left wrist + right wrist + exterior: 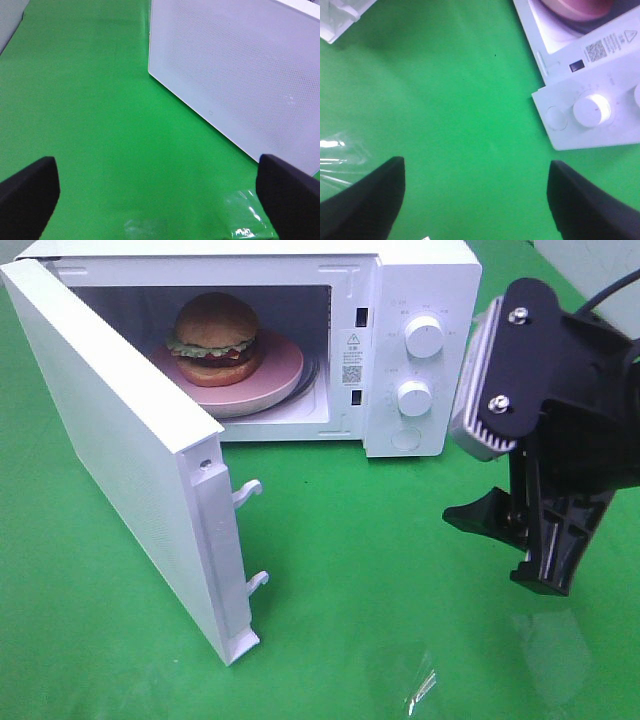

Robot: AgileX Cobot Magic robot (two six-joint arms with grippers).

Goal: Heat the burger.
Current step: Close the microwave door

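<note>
While burger (216, 332) sits on pink plate (283, 373) inside open microwave (425, 290), only ext. high view shows it; R wrist: plate edge + knob (591, 110); L wrist: door (240, 65) only. L claw (160, 195), R claw (475, 200) both spread, empty.

The burger (216, 332), with glossy golden-brown buns, frilly green lettuce and reddish-brown filling, sits upright on a pink plate (275, 375) inside the open microwave (420, 300), far left.
</note>
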